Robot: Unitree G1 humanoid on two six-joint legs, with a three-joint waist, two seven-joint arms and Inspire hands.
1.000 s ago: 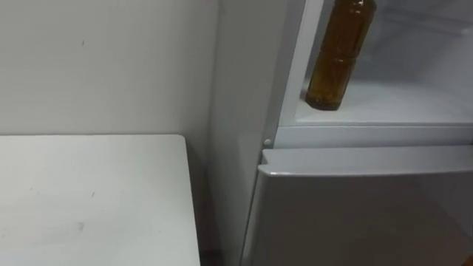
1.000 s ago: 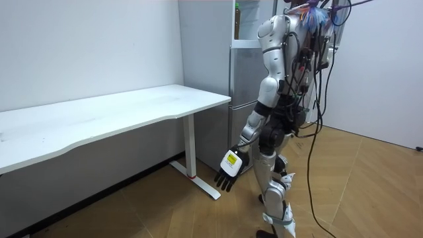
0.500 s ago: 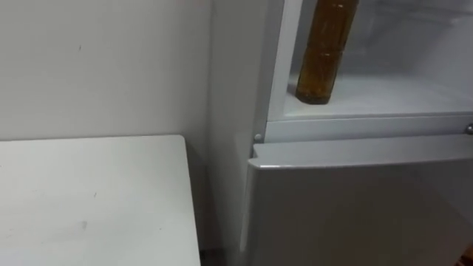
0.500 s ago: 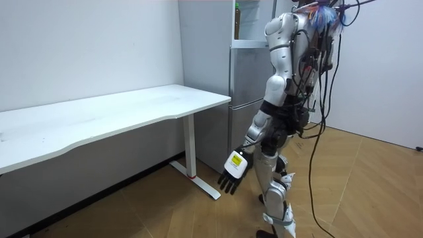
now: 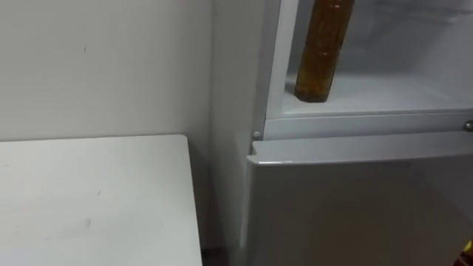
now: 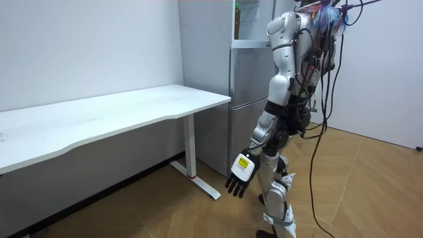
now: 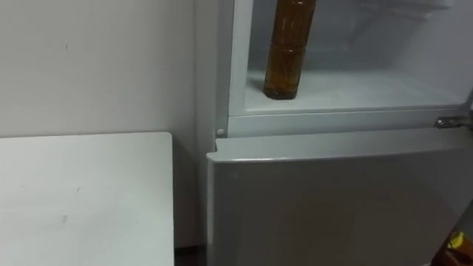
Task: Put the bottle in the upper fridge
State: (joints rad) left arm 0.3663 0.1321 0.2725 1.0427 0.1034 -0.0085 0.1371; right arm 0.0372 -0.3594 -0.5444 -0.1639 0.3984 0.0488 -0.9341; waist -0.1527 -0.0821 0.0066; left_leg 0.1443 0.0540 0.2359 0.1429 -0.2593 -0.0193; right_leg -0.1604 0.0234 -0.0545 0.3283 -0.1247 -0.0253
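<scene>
In the left eye view, a tall amber plastic bottle point(image 5: 319, 55) stands upright and free on the white floor of the upper compartment point(image 5: 384, 96) of a pale grey fridge point(image 5: 233, 111). It is close to the compartment's left wall and near its front edge. Below it the fridge's grey lower door point(image 5: 355, 199) is closed. A white flat-topped table point(image 5: 89, 199) sits just beside the fridge on the left, against a plain white wall point(image 5: 103, 66). In the room view the robot stands upright on the wooden plank floor point(image 6: 370, 192), directly before the fridge, with the table on the room view's left. Its left hand point(image 6: 239, 177) hangs low beside its leg, fingers straight and spread, holding nothing. In the right eye view a dark shape with a yellow spot at the lower right corner is partly in view; what it is cannot be told. A small metal hinge point(image 7: 447, 122) sits at the right end of the ledge under the upper compartment.
</scene>
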